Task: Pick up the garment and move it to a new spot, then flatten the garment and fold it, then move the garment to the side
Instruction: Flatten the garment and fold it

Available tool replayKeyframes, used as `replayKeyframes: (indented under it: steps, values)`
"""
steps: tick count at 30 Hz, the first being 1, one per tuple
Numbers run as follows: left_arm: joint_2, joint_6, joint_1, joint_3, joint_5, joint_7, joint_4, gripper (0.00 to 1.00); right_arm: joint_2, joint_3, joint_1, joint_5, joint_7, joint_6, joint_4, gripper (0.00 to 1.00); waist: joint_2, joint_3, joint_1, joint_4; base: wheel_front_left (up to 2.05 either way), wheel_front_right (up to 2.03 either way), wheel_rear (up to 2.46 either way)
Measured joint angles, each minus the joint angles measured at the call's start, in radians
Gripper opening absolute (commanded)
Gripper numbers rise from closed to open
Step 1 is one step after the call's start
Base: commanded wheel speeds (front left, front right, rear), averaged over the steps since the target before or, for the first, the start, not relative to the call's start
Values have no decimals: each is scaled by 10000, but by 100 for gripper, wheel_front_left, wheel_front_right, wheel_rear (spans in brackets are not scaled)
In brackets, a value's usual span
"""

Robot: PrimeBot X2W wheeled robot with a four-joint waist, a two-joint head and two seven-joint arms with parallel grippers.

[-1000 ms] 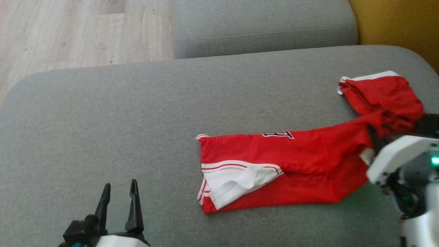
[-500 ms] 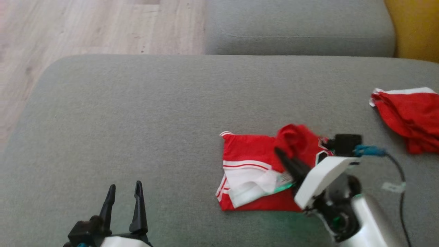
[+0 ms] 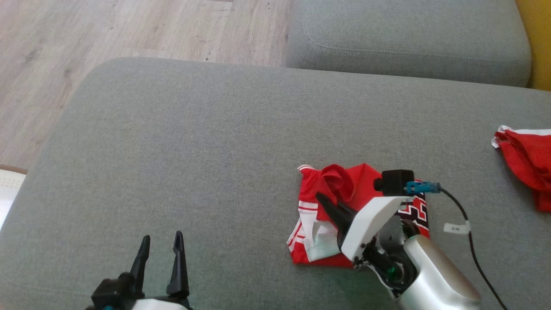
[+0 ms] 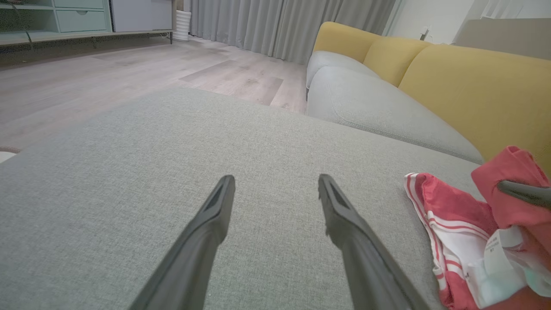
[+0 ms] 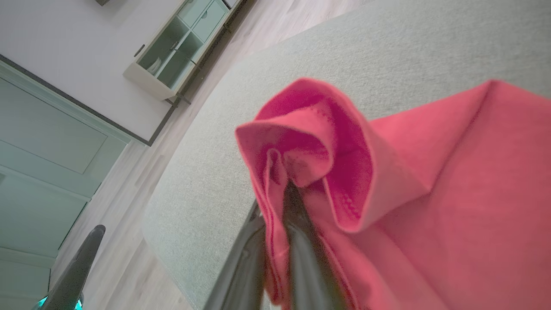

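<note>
Holding the garment (image 3: 344,185): the right gripper (image 3: 322,199) was closed on a raised fold of red fabric, with its two dark fingers pinching the fold between them.
Garment's look: red, with white stripes along one edge and black-and-white lettering partly hidden under the right arm.
Garment's place: partly folded on the grey sofa seat (image 3: 193,142), right of the middle in the head view. The pinched fold stood up above the rest, which lay on the seat.
Left gripper (image 3: 162,237): open, with its fingers spread over bare grey fabric at the lower left, well apart from the garment.
Second red piece of clothing (image 3: 525,163): crumpled at the far right of the seat, white trim showing, well apart from the garment.
Cable (image 3: 465,215): black, running from a blue plug on the right wrist and trailing across the seat.
Surroundings: another grey cushion (image 3: 409,38) beyond the seat, a yellow backrest (image 4: 452,86) behind it, and a pale wooden floor (image 3: 129,30) to the left.
</note>
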Motion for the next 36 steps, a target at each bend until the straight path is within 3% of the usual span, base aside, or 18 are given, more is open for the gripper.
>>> replayKeyframes:
  steps: [1, 2, 8, 14, 23, 32, 36]
  values:
    - [-10, -4, -1, -8, 0, 0, 21, 100, -12, 163, -81, 75, -90, 0, 140, 96, 0, -13, 0, 14, 0, 0, 0]
    - [-21, -52, -2, -13, 0, 0, 46, 100, -13, 293, -118, 186, -222, 0, 203, 100, 0, -24, 0, 25, 0, 0, 0]
    - [-40, -77, -2, -102, 52, 0, 102, 100, -13, 871, -402, 619, -748, 0, 385, 100, 0, -82, 0, -9, 0, 0, 0]
    - [-67, -67, -1, -146, 59, 0, 90, 100, -13, 882, -686, 245, -1448, 0, 403, 100, 0, -112, 0, -181, 0, 0, 0]
    - [-77, -82, -95, -320, 163, 17, 73, 100, -19, -1597, -554, -2472, -2439, 0, 222, 100, 0, -145, 0, -481, 0, 0, 0]
    - [-77, -73, -430, -449, 265, 119, 73, 100, -27, -3534, 1394, -5473, -2955, 0, -1601, 100, 0, -291, 0, -984, 0, 0, 0]
    - [-73, -67, -428, -460, 265, 119, 128, 100, -10, -4138, 2282, -6253, -3181, 0, -2297, 100, 0, -392, 0, -1223, 0, 0, 0]
